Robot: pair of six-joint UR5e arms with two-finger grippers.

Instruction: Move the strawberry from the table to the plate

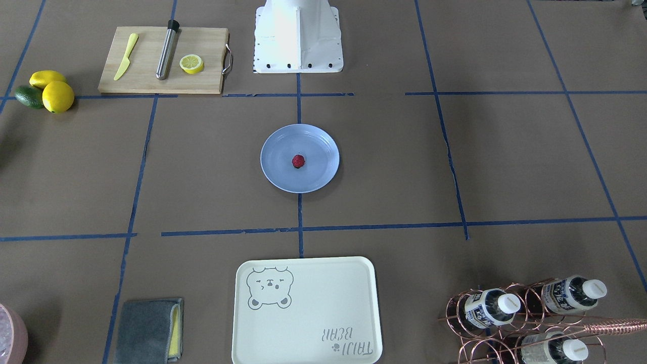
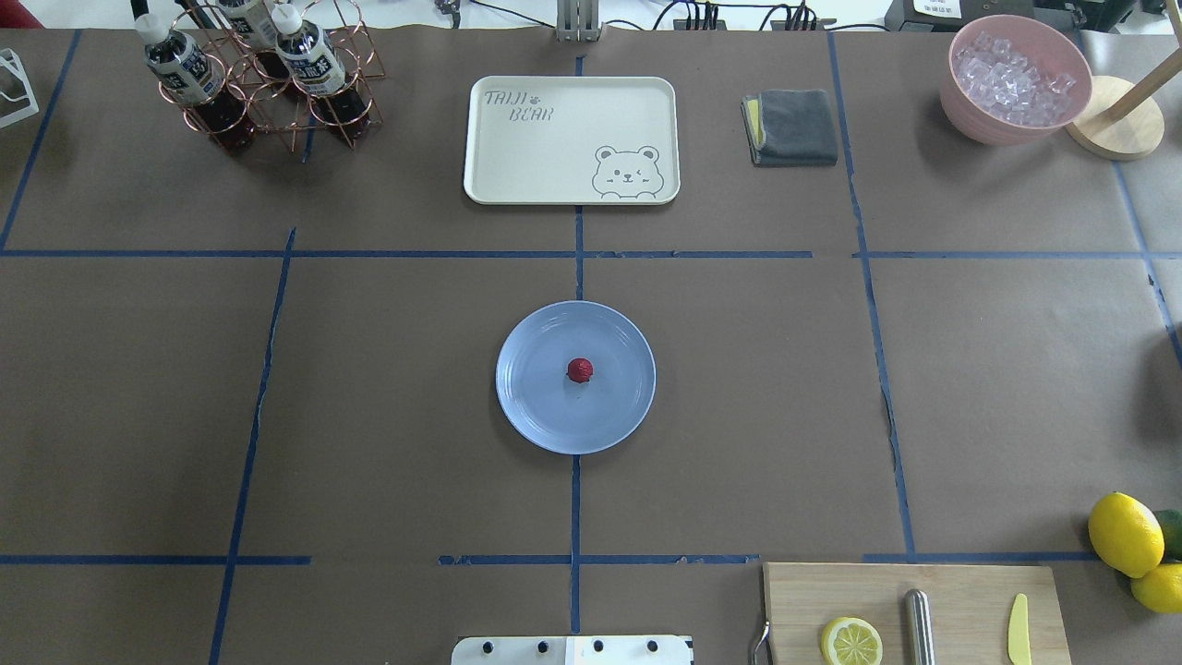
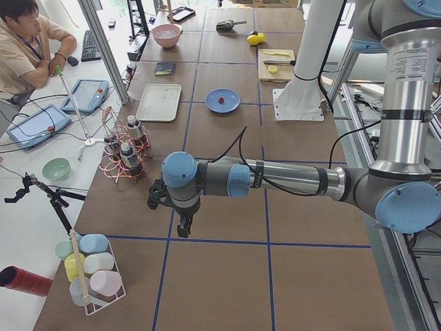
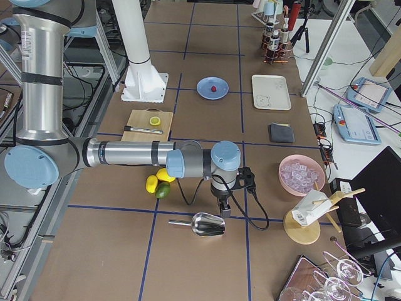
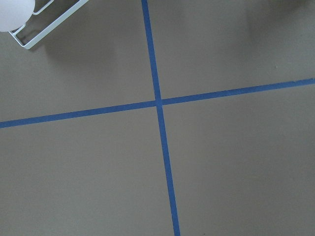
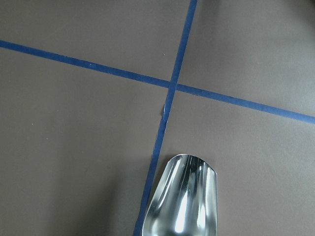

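- At the centre of the front-facing frame, the strawberry (image 1: 298, 161) sits on the plate (image 1: 275, 172), close to its middle and clear of the rim. The plate lies on the desk (image 1: 404, 167), across a blue tape line.
- Upper left of that frame, a wooden cutting board (image 1: 146, 76) carries a yellow knife (image 1: 125, 56), a metal tool (image 1: 167, 50) and a lemon half (image 1: 191, 63). Left of it, two lemons (image 1: 58, 96) and an avocado (image 1: 28, 96) huddle together.
- Along the bottom edge are a grey cloth (image 1: 146, 328), a cream bear tray (image 1: 303, 323) and a copper rack (image 1: 457, 317) of bottles.
- Seen from the left end, the left pincer (image 3: 182, 224) hangs pointing down over bare desk at centre-left, well apart from the plate far up the frame. I cannot tell how wide it stands.
- Seen from the right end, the right pincer (image 4: 223, 207) points down near a metal scoop (image 4: 207, 224) in the lower middle, also far from the plate. Its gap I cannot tell either.
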